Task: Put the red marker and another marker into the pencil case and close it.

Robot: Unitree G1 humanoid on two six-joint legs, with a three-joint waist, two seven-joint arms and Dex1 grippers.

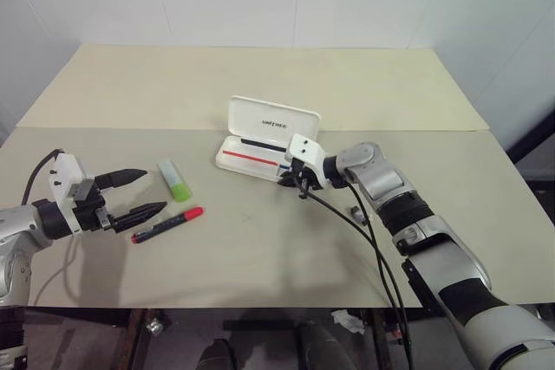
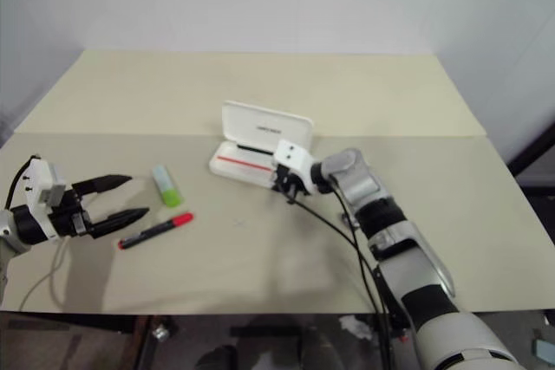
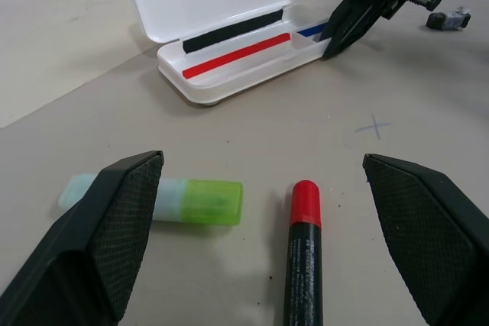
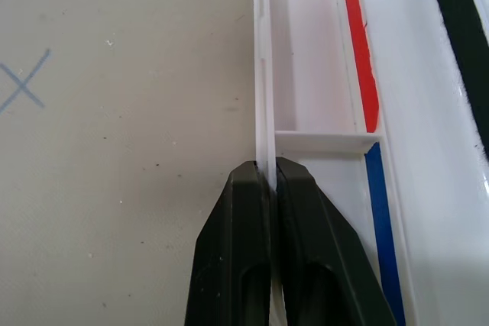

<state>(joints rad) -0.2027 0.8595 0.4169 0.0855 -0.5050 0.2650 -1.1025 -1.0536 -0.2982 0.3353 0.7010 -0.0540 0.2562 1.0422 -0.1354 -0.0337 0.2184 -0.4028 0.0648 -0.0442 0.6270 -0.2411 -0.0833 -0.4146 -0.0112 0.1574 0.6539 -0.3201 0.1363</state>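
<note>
Right gripper (image 4: 267,177) pinches the pencil case (image 1: 251,158) front wall; hold it steady. Left gripper (image 3: 260,188), spread, brackets the red marker (image 3: 304,253): close squarely.

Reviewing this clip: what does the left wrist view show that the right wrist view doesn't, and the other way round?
Left wrist view: the red marker and the green highlighter lying side by side on the table between the open left tool's fingers, plus the pencil case's upright lid with its logo.

Right wrist view: close up, the right tool pinching the case's thin front wall between its shut fingers, beside an inner divider.

Both: the open case's red and blue stripes, a pen-drawn cross on the table, and the right tool at the case's edge.
</note>
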